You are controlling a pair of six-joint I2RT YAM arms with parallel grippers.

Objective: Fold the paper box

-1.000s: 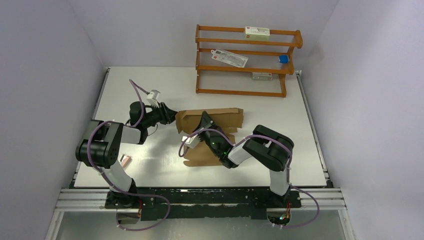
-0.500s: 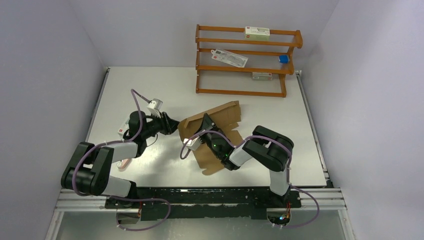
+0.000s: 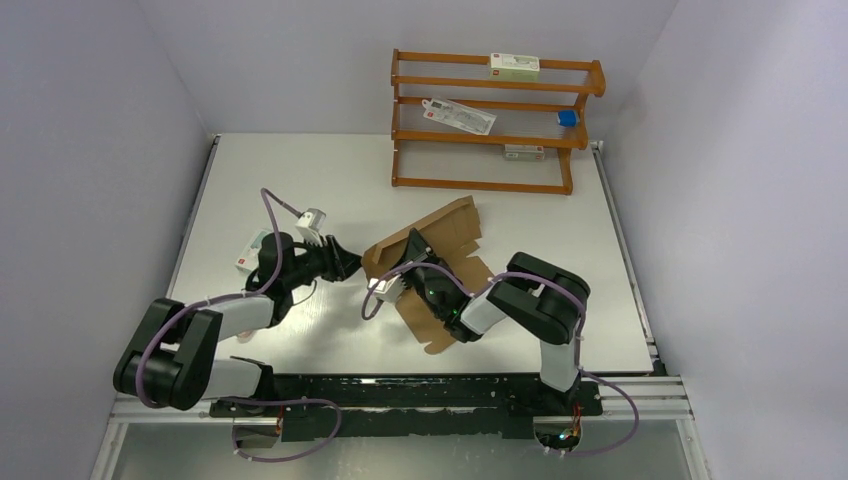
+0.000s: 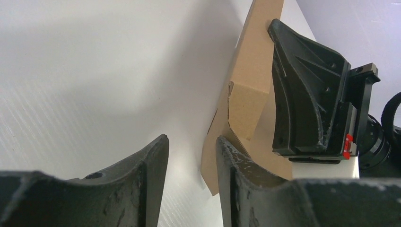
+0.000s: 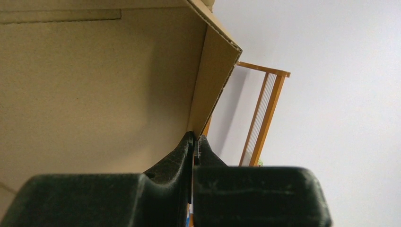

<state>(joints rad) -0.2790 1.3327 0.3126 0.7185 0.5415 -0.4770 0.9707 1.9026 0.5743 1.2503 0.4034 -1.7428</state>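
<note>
- left pincer [image 4: 191,140]: half open, nothing in it, tips right by the box's left corner, so the box is just to its right
- box [image 3: 455,236]: mid counter, partly folded, long axis running from the near edge toward the far-right corner
- right pincer [image 5: 194,138]: squeezed shut against a raised flap, can't tell if it's actually pinching it

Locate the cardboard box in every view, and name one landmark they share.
Top external: box at centre, between the arms.
Left wrist: box right of centre.
Right wrist: box fills the upper left.
Shared landmark: the right gripper, shut on the box.
</note>
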